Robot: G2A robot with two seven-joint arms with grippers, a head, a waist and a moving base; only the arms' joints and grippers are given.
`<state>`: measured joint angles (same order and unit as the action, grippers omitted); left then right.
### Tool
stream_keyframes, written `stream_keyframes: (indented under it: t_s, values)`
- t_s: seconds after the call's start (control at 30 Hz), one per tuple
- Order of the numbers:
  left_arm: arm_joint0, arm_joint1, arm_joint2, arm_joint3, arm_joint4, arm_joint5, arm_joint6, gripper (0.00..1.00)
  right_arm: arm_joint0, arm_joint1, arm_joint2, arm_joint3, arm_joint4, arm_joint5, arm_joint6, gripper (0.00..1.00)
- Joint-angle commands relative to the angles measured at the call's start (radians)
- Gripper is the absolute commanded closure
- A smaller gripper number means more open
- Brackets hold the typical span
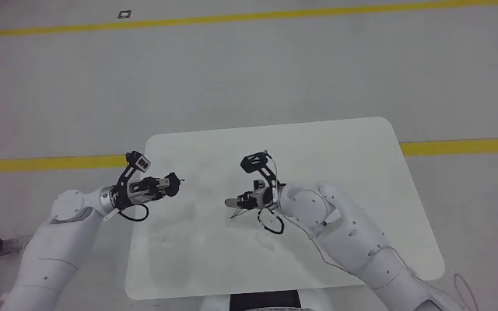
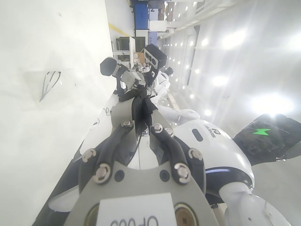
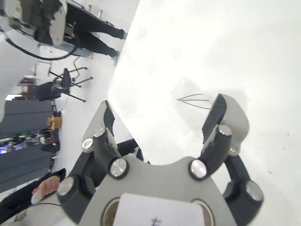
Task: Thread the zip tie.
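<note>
Now for the pickup: lower the right tool [image 3: 163,102], released and spread wide above the white counter [image 3: 211,36], toward the thin black zip ties [image 3: 195,100] lying flat inside what looks like a clear sleeve [image 3: 185,116] just ahead. Single out one tie and pinch it near an end, likely fiddly through slippery film. Hold the left tool [image 2: 141,104], clenched with something black between its pads, nearby for the threading.

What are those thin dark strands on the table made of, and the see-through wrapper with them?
The strands are probably flexible plastic: thin, dark, gently curved, though too fine to be sure. The wrapper looks like clear plastic film: the white table shows through it and only its edges stand out.
</note>
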<state>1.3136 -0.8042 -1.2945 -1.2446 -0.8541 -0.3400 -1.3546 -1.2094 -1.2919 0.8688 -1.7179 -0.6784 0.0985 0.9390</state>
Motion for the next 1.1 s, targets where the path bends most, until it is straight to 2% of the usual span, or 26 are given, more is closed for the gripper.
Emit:
stream_keyframes:
  t_s: [0.0,0.43,0.5,0.7,0.97,1.07]
  values:
    - [0.004,-0.001,-0.004,-0.002,0.001,0.0,-0.001,1.0,0.01,-0.002,-0.02,0.002,-0.029,-0.003,0.01,0.0]
    - [0.004,-0.001,-0.004,-0.002,0.001,0.0,-0.001,1.0,0.006,-0.001,-0.022,0.003,-0.035,-0.008,-0.002,0.0]
    - [0.004,-0.001,-0.004,-0.002,0.001,0.0,-0.001,1.0,0.02,-0.001,-0.041,0.003,-0.075,-0.019,0.024,0.0]
    - [0.004,-0.001,-0.004,-0.002,0.001,0.0,-0.001,1.0,0.118,-0.022,-0.155,0.028,-0.181,-0.006,0.187,0.0]
    - [0.004,-0.001,-0.004,-0.002,0.001,0.0,-0.001,1.0,0.122,-0.025,-0.161,0.027,-0.184,-0.003,0.18,0.0]
    - [0.004,-0.001,-0.004,-0.002,0.001,0.0,-0.001,1.0,0.13,-0.028,-0.186,0.036,-0.193,-0.053,0.19,0.0]
